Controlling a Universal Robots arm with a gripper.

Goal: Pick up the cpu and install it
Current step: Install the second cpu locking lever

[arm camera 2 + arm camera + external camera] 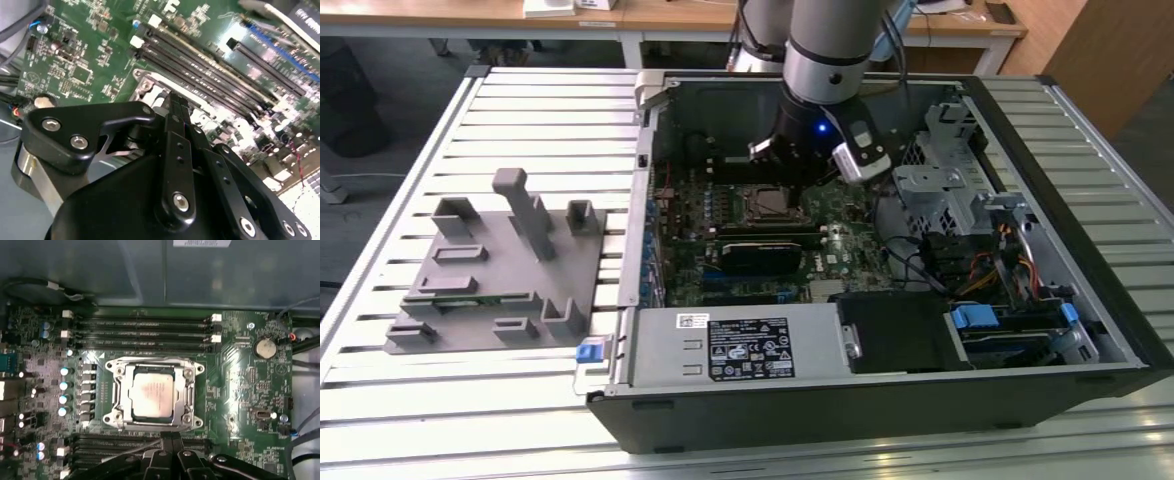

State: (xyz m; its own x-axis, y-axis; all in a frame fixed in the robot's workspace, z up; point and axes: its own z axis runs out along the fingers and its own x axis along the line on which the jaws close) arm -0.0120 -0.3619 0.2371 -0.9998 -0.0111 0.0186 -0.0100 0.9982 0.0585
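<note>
The cpu [152,397], a small silvery square chip, lies flat inside the shiny metal socket frame [190,390] on the green motherboard [250,390] in the first wrist view. My black gripper [172,440] hovers just off one side of the socket, over the memory slots, with its two fingers pressed together and nothing between them. The second wrist view shows the same fingers [176,100] shut, above a corner of the socket. In the exterior view the gripper [790,172] hangs inside the open computer case [1067,150], right above the socket frame [770,203].
A grey plastic fixture [500,265] with upright posts stands on the slatted table at the exterior view's left. Inside the case are a power supply [734,345], a metal drive cage [947,190] and cables [987,270]. Memory slots [140,332] flank the socket.
</note>
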